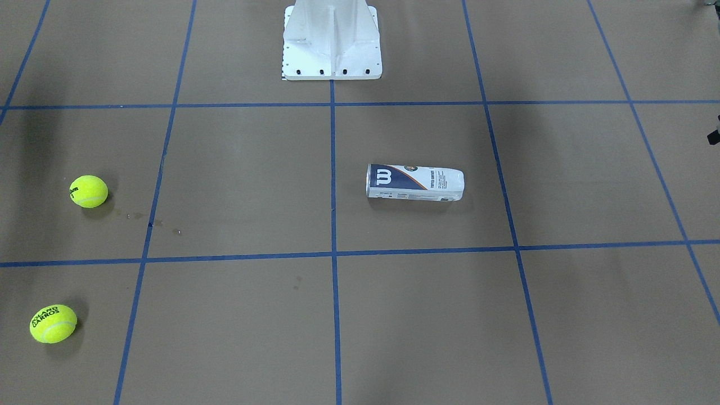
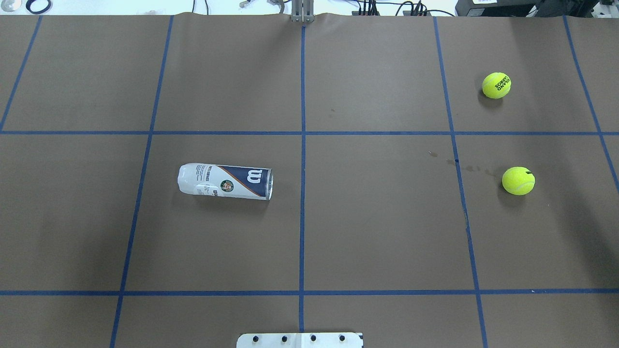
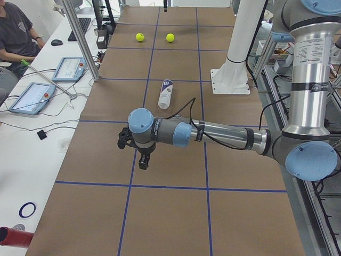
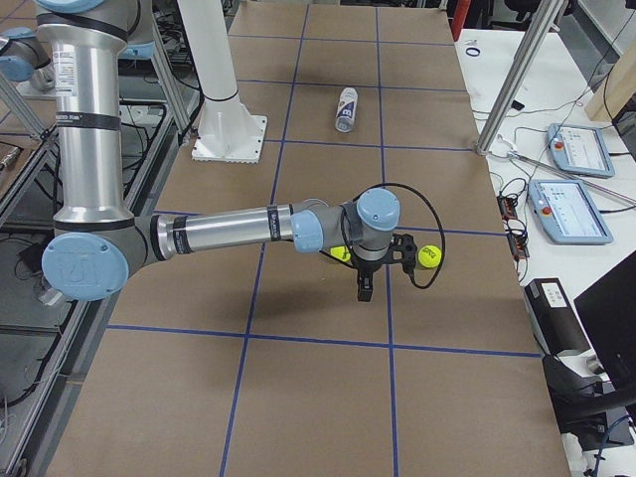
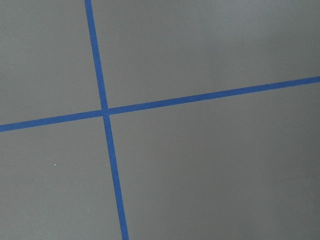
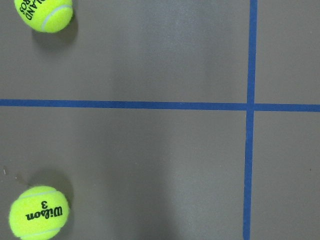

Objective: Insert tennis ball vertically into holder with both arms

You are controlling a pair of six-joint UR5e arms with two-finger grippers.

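- Shows the holder (image 2: 225, 181) lying flat on its side on the brown table (image 2: 377, 217), not upright, with the navy "W" end toward the table's middle line and the white end away from it.
- Places it well apart from the left gripper (image 3: 143, 164), farther along the table beyond that gripper in the left-end view, and farther still from the right gripper (image 4: 363, 290); touching neither.
- Shows two yellow tennis balls resting on the table near the right gripper, on its holder-facing side: the Wilson ball (image 6: 39, 212), printed with a "3", and the Roland Garros ball (image 6: 44, 14), set apart from each other and well apart from the holder.
- Shows the left gripper hanging above the table off the left arm (image 3: 224, 136), stretched low and level, fingers pointing down; below it, only bare table and a crossing of blue tape lines (image 5: 105, 112).
- Shows the left fingers spread fully open; nothing seen in their grasp.
- Shows the right gripper hanging the same way off the right arm (image 4: 229, 231), fingers down, clear of both balls.
- Shows the right fingers spread fully open too.
- Shows a white pedestal (image 1: 332, 45) bolted at the robot's edge of the table.
- Shows an operator (image 3: 13, 32) seated at a side desk beyond the left gripper.
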